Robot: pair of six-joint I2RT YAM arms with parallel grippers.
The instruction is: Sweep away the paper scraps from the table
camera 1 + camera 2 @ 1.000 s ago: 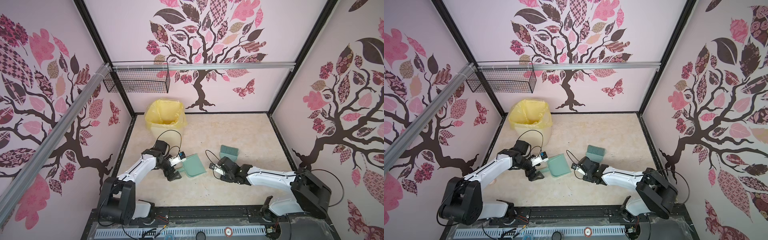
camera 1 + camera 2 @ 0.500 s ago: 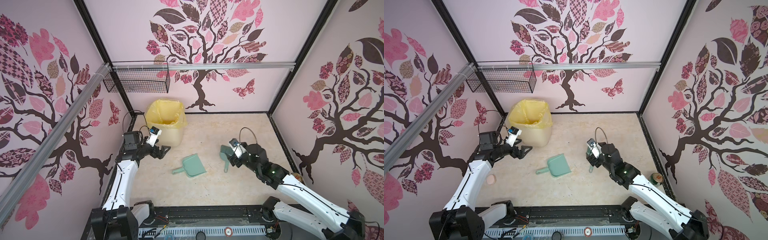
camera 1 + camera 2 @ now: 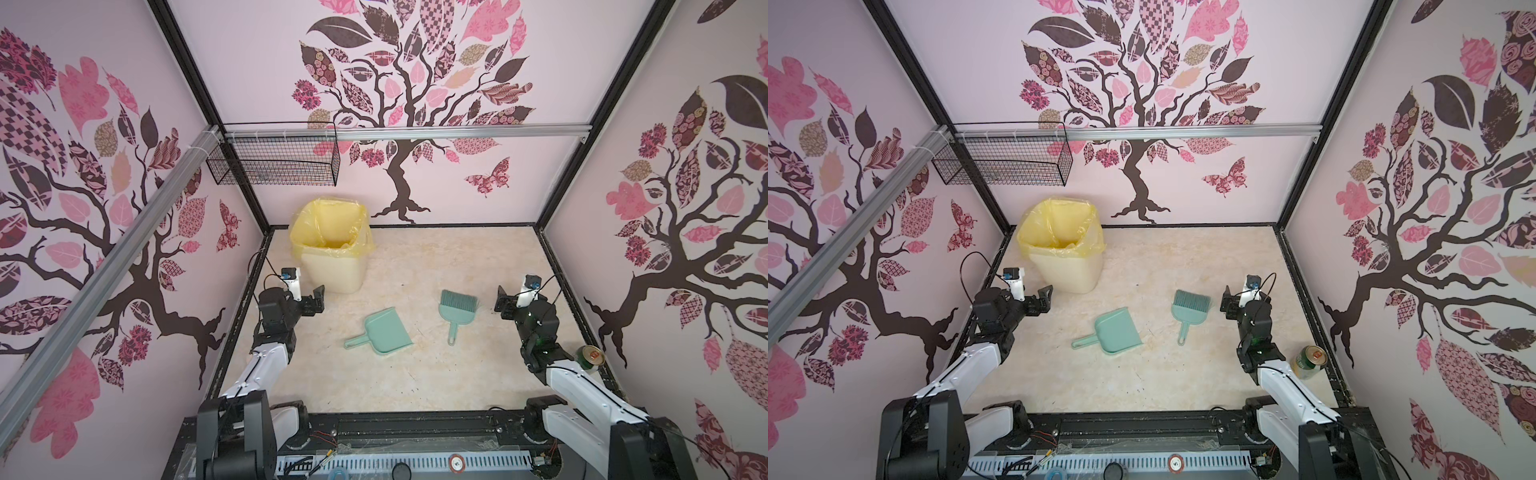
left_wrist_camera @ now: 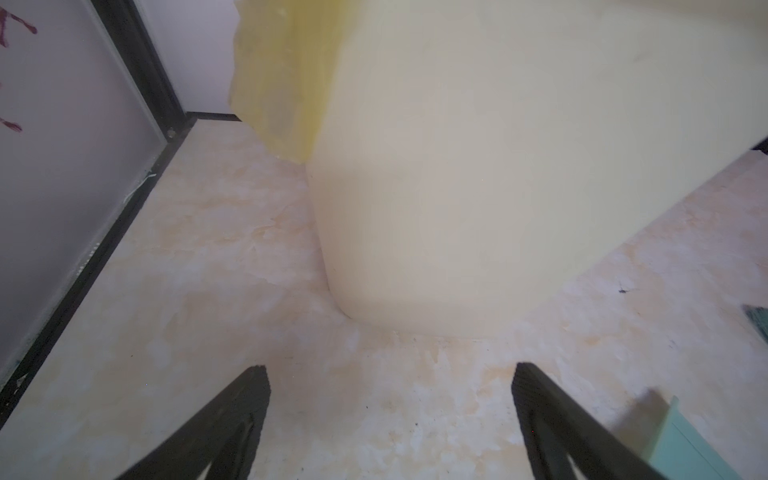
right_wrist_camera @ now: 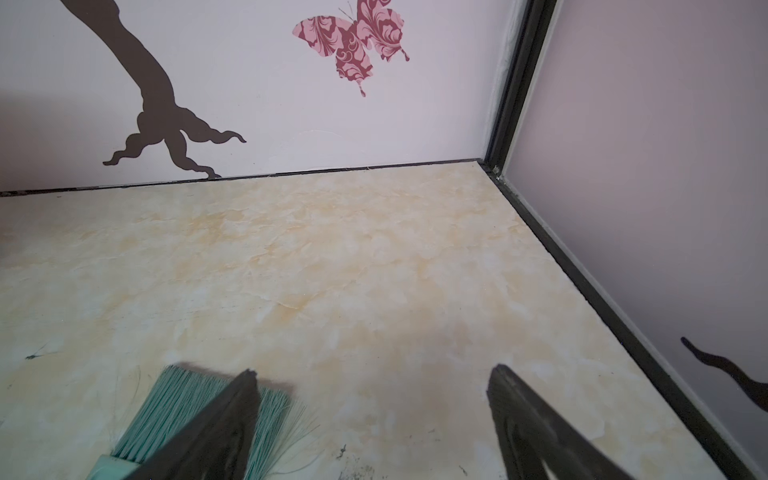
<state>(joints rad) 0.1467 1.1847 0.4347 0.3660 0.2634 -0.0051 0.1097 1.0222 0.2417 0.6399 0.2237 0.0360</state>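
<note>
Just ahead of the left gripper (image 4: 388, 368), spread wide and empty, stands the lined bin (image 3: 332, 266). Off to its right lie the dustpan (image 3: 386, 330) and brush (image 3: 457, 309), the brush beside the right gripper (image 5: 374, 370) — also wide, empty. No paper scraps show on the worktop (image 3: 436, 257) — light, crushable things, likely better swept than pinched.

Bright, even, diffuse light; soft shadow by brush (image 5: 178, 411) on counter (image 5: 374, 270). Top views sharp, walls bend at edges. Left wrist view: bin (image 4: 457, 166) blurry, too close.
</note>
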